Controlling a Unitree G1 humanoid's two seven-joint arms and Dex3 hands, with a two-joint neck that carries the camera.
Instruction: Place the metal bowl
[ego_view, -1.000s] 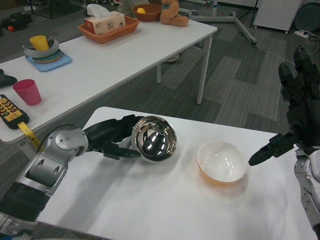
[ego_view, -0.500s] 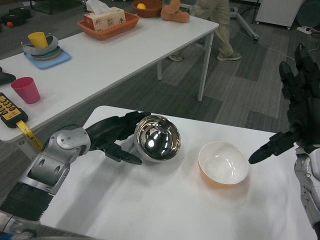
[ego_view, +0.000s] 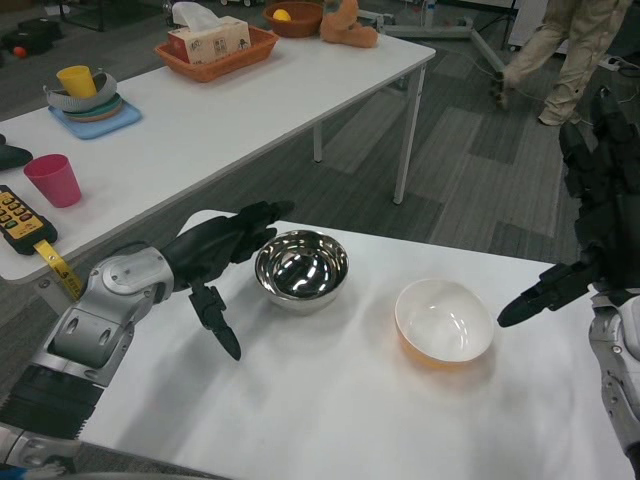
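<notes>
Bare bench (ego_view: 330, 410) fills the lower centre of the frame; metal bowl (ego_view: 301, 268) and white bowl (ego_view: 444, 322) stand at mid-frame, a gap between them.

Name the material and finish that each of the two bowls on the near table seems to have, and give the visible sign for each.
Metal bowl: polished metal, probably steel; its inside mirrors the room with sharp bright highlights.
White bowl: glossy white inside with an orange outer wall; soft highlights suggest glazed ceramic or smooth plastic, and the look does not settle which.
</notes>
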